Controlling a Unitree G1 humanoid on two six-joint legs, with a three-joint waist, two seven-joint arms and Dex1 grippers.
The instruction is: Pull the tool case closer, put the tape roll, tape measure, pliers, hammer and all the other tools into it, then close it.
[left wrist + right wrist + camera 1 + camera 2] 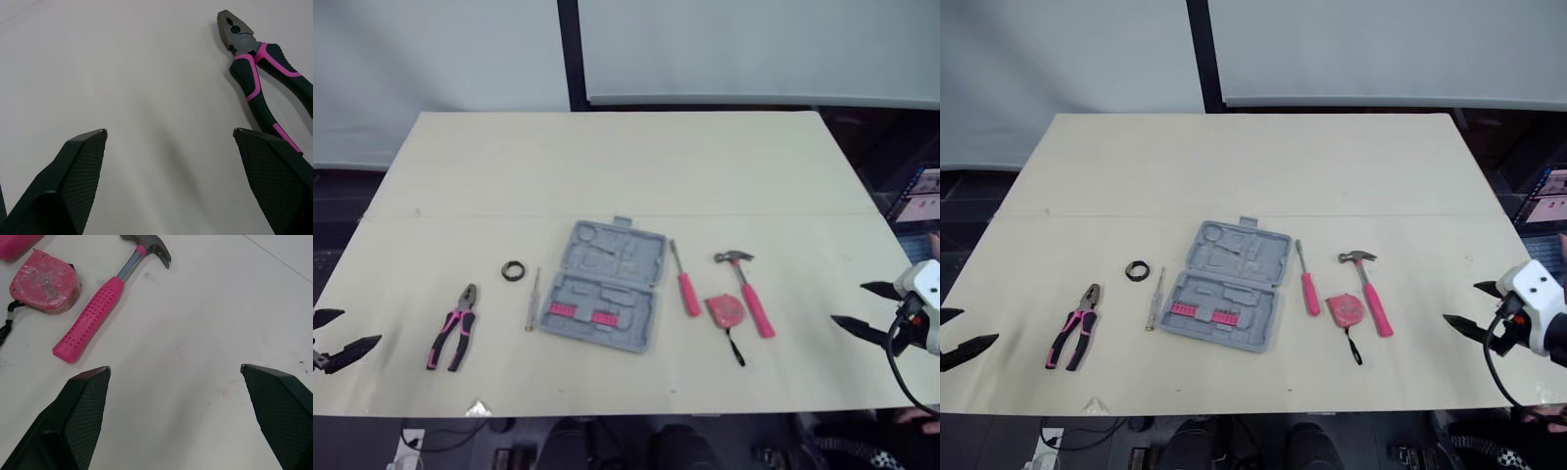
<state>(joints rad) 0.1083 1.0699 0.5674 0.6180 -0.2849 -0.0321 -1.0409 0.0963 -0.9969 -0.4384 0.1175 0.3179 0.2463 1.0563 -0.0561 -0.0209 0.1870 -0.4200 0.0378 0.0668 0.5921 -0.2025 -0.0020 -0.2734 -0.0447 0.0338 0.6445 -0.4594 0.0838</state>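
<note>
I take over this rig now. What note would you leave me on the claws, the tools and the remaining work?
Left claw: open, empty, near the pliers.
Right claw: open, empty, near the hammer and tape measure.
Tool case: lies open mid-table. Tape roll, thin screwdriver and pliers on its left; pink screwdriver, tape measure and hammer on its right, all outside it.
Done: nothing visible yet.
Left: pull case closer, load all tools, close it.
</note>
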